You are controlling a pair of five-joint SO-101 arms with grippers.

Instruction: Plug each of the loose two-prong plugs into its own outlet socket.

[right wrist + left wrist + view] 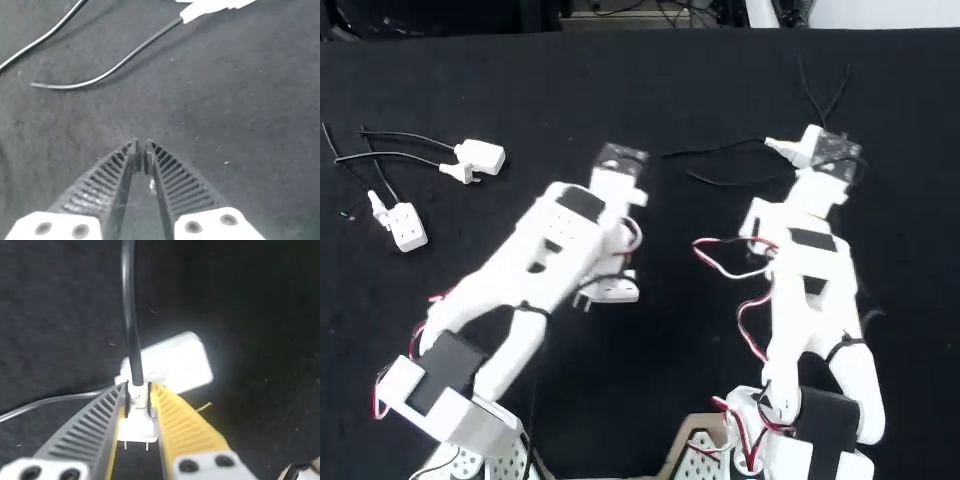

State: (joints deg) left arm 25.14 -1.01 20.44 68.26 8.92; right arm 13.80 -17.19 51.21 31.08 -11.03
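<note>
Black table (pixel 650 90): open room mid-field, far edge well off. Left gripper (pixel 137 390) clamped on two-prong plug (pixel 135 426), white outlet block (pixel 175 365) just beyond. Right gripper (pixel 141 147) pinched together, apparently empty, loose plug (pixel 210 7) ahead. Prongs (pixel 146 445) facing wrist, away from block: probably regrip, then square, slow push.

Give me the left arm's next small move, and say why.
Probably set the plug down and regrip it from the other end. The left claw is shut on it, but the prongs point back toward the wrist, away from the white outlet block lying just beyond. Pushing forward now would likely bring the cable end to the block first.
</note>
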